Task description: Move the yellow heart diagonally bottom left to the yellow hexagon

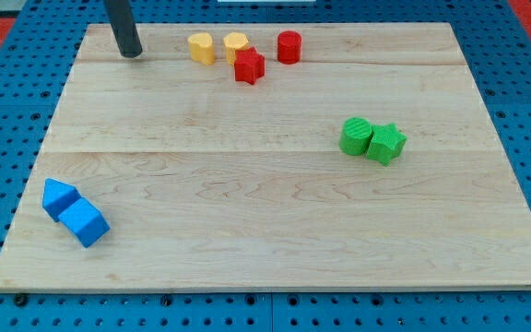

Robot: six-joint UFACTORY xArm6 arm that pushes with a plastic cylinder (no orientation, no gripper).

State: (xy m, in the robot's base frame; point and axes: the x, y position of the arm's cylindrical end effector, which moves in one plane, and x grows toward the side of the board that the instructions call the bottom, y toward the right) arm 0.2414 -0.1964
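Two yellow blocks sit near the view's top edge of the wooden board (275,231). The left one looks like the yellow heart (202,47). The right one looks like the yellow hexagon (236,43). They lie side by side with a small gap between them. My tip (131,53) rests on the board at the view's top left, well to the left of the yellow heart and touching no block.
A red star (249,66) lies just below and right of the hexagon, and a red cylinder (289,46) lies to its right. A green round block (357,135) and a green star (386,143) touch at the right. Two blue blocks (60,197) (86,222) sit at the bottom left.
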